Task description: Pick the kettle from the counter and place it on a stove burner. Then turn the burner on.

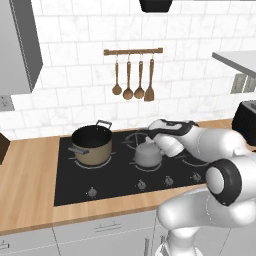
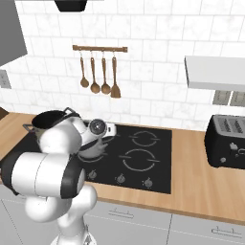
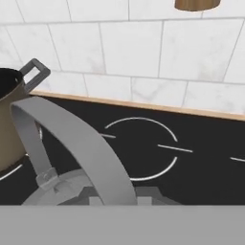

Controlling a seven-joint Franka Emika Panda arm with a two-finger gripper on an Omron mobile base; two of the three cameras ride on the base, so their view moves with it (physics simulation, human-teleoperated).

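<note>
On the black glass cooktop (image 1: pixel 120 172), the grey kettle (image 1: pixel 147 154) sits over a front-centre stove burner (image 1: pixel 131 166), right of the tan pot (image 1: pixel 91 144). Above it, the gripper (image 1: pixel 159 141) is closed around the kettle's arched handle (image 3: pixel 72 134).

Arm folded forward from the base, wrist bent low, gripper (image 1: pixel 161 141) clamped tight and pointing toward eleven o'clock
</note>
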